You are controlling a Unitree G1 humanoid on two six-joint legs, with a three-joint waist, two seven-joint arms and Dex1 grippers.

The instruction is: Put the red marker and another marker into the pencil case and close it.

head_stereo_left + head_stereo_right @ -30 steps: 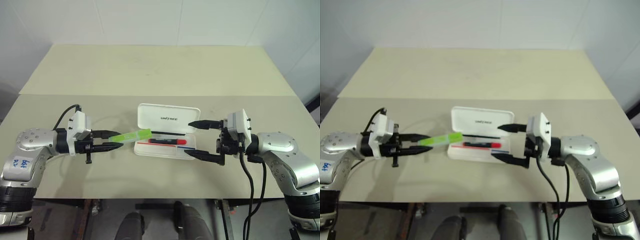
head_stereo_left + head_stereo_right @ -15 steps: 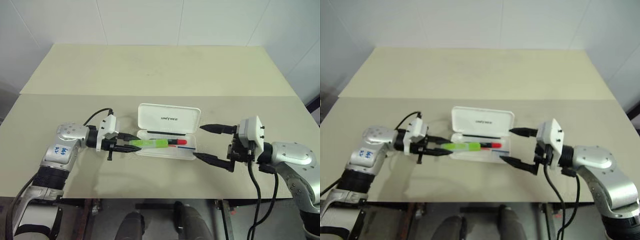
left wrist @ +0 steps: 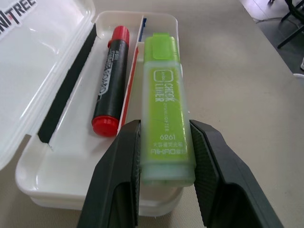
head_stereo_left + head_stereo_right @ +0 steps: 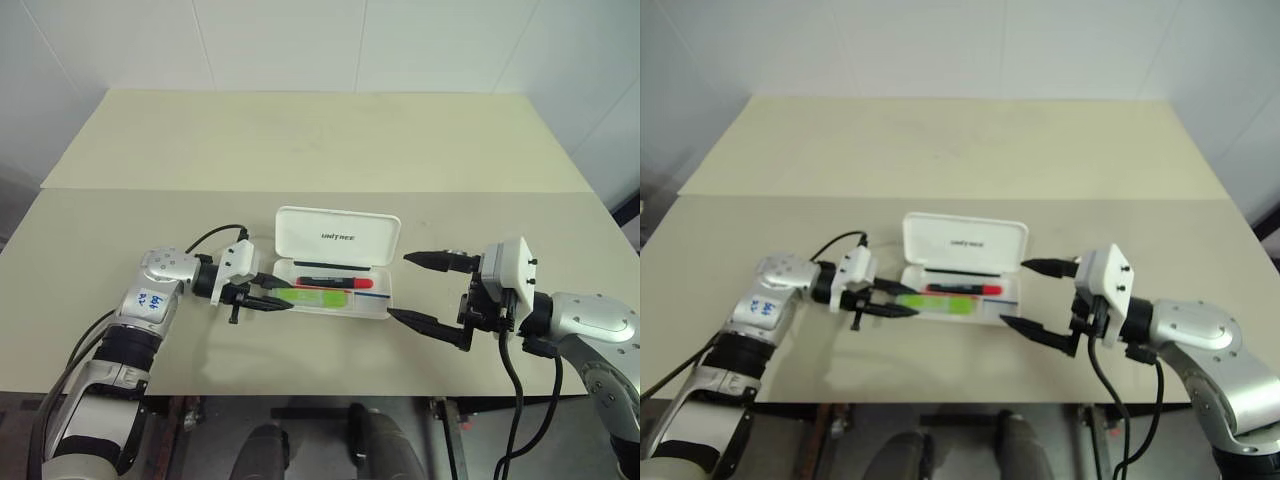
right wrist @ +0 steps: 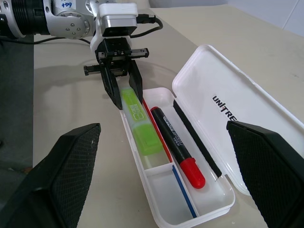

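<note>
Now the left gripper [image 3: 161,156] clamps the green highlighter [image 3: 165,107], which lies in the front trough of the open pencil case [image 4: 336,240], seemingly resting there. At its 11 o'clock, the red marker [image 3: 110,88] is already inside. Release and lid closing remain. The right gripper [image 4: 422,288] gapes wide at the case's 3 o'clock.

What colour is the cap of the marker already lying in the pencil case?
Bright red, on the red marker; clearest in the right wrist view.
</note>
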